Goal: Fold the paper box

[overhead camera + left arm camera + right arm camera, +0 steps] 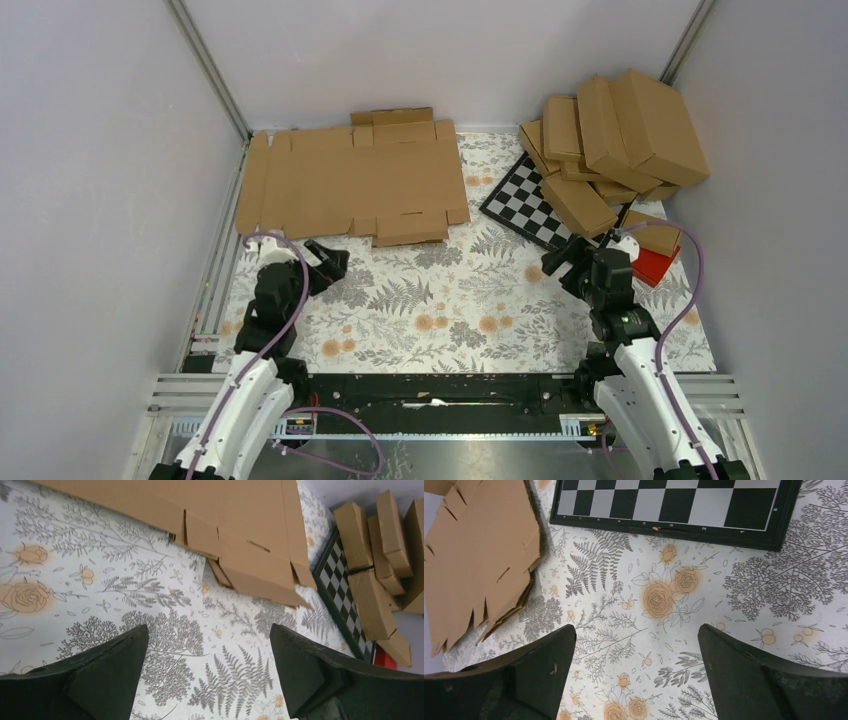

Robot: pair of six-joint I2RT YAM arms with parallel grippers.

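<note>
Low in the frame, the left end effector [332,262] and the right end effector [562,262] both hover over the floral-patterned counter [450,310], fingers spread wide and holding nothing. Beyond them, at upper left, the brown corrugated cardboard paper box [350,180] lies flat and unfolded. A black-and-white checkered board [522,205] sits just to its right.

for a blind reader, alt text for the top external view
A flat, unfolded paper box lies at the far left of a floral table. The left gripper and right gripper hover open nearer the camera; folded cartons pile over a checkered board far right.
</note>
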